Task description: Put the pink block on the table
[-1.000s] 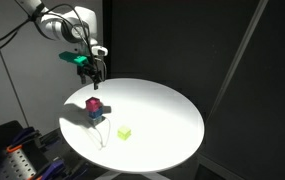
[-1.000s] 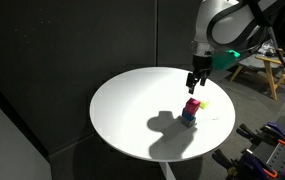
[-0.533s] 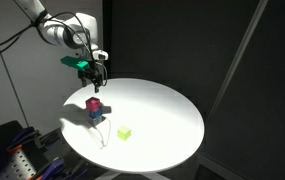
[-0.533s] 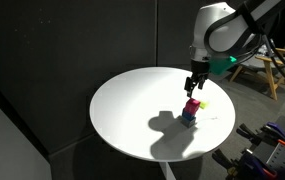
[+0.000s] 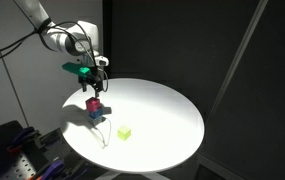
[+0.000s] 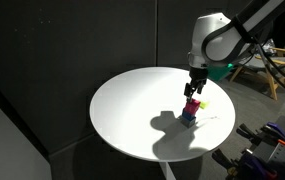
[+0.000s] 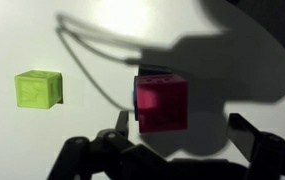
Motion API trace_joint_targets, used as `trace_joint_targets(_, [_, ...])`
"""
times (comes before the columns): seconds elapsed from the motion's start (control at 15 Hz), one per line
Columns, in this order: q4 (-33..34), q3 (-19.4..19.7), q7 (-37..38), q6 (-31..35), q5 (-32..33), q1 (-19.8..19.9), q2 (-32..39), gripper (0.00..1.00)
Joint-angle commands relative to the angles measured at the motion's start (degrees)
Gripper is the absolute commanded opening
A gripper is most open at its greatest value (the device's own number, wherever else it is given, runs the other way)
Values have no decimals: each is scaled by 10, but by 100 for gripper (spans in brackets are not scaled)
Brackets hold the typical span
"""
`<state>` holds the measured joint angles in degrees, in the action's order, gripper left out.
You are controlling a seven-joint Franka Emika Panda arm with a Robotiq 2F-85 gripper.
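Note:
The pink block (image 5: 94,103) (image 6: 191,105) sits on top of a dark blue cube (image 5: 96,116) (image 6: 188,118), near one edge of the round white table (image 5: 167,110) (image 6: 132,100). My gripper (image 5: 99,88) (image 6: 194,90) hangs just above the stack, open and holding nothing. In the wrist view the pink block (image 7: 162,104) lies just ahead of the gripper (image 7: 180,123), nearer one finger, and touches neither jaw. Only a sliver of the blue cube (image 7: 135,100) shows beneath it.
A yellow-green cube (image 5: 126,132) (image 6: 202,103) (image 7: 39,88) lies on the table a short way from the stack. A thin cable shadow (image 7: 92,60) runs across the tabletop near the cubes. Dark curtains stand behind the table, with clutter past its edge.
The gripper has come down, closing in over the pink block. Its jaws stay open. The cubes have not moved.

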<state>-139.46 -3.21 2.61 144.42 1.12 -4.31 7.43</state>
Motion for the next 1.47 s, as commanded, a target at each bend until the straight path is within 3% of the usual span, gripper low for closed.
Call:
trace_joint_targets(0.0, [1, 5, -2, 6, 15, 4, 7, 100])
trace_joint_targets(1.4, [7, 15, -19, 39, 16, 6, 47, 100])
